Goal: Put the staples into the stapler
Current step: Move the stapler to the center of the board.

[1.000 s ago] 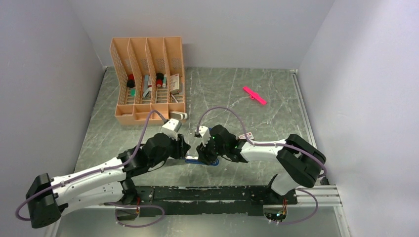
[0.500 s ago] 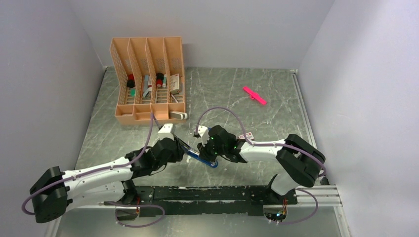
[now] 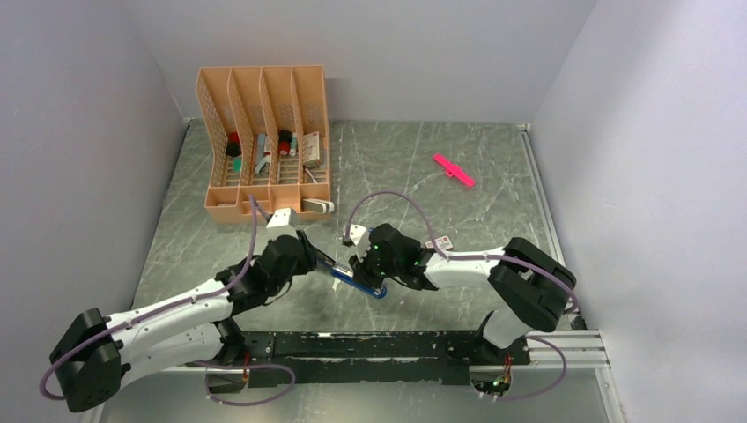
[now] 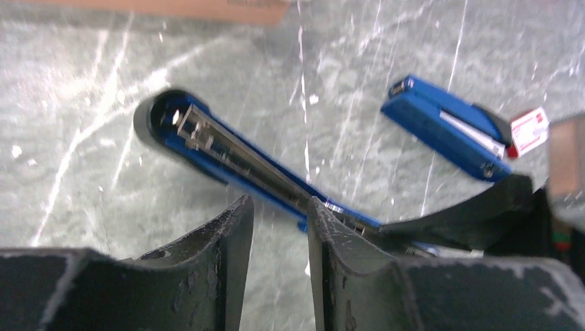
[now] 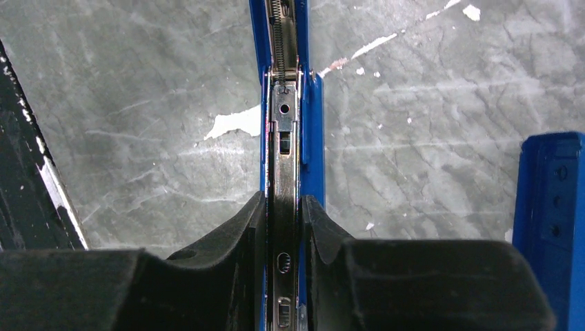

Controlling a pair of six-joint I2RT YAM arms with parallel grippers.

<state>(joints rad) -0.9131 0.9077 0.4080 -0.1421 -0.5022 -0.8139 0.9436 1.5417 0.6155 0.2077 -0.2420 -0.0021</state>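
Observation:
The blue stapler (image 3: 354, 280) lies open on the table between my two arms. In the left wrist view its long blue arm with the bare metal channel (image 4: 221, 148) runs diagonally in front of my left gripper (image 4: 279, 210), which is open and empty just short of it. Another blue stapler (image 4: 445, 127) lies beyond. My right gripper (image 5: 284, 207) is shut on the stapler's metal channel (image 5: 284, 138). The small pink-and-white staple box (image 3: 440, 241) lies by my right arm and also shows in the left wrist view (image 4: 530, 131). No loose staple strips show.
An orange desk organiser (image 3: 264, 145) with small items stands at the back left. A bright pink plastic stick (image 3: 454, 170) lies at the back right. Grey walls close in the table on three sides.
The stapler's arm has swung open towards the left. My left gripper has drawn back to the left, away from the stapler. My right gripper has closed on the stapler.

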